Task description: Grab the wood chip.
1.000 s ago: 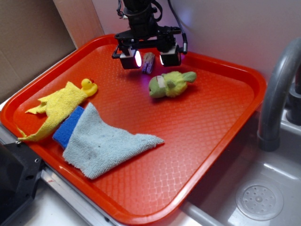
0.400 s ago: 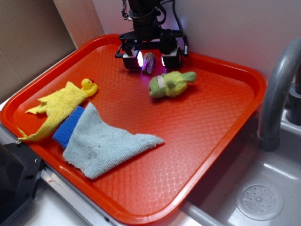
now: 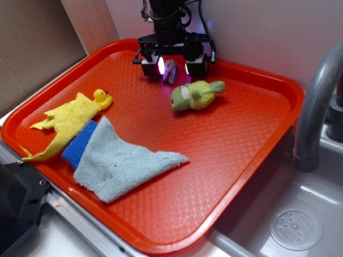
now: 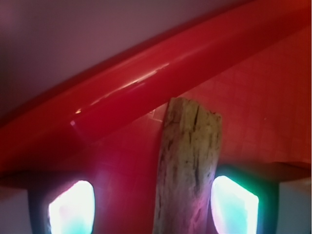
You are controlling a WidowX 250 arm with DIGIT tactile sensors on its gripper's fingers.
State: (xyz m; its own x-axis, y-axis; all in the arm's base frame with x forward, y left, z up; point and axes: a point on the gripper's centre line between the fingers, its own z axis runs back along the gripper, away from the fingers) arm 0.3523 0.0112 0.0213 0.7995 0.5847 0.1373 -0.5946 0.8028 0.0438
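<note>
Chip (image 4: 187,170): 1, between fingers | tool (image 3: 172,66): 1, spread wide, gripping nothing

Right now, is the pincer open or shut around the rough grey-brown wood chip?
Open: the pincer straddles the grey-brown wood chip, with visible gaps on both sides.

Rough cracked wood chip (image 4: 187,165), glossy textured plastic tray (image 3: 257,134), fluffy cloth (image 3: 120,163)

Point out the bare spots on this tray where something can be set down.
Bare: the red tray's right half, from the green plush toy toward the sink. Crowded: the left front, with grey cloth and yellow cloth, and the back corner, where the hand straddles the wood chip.
</note>
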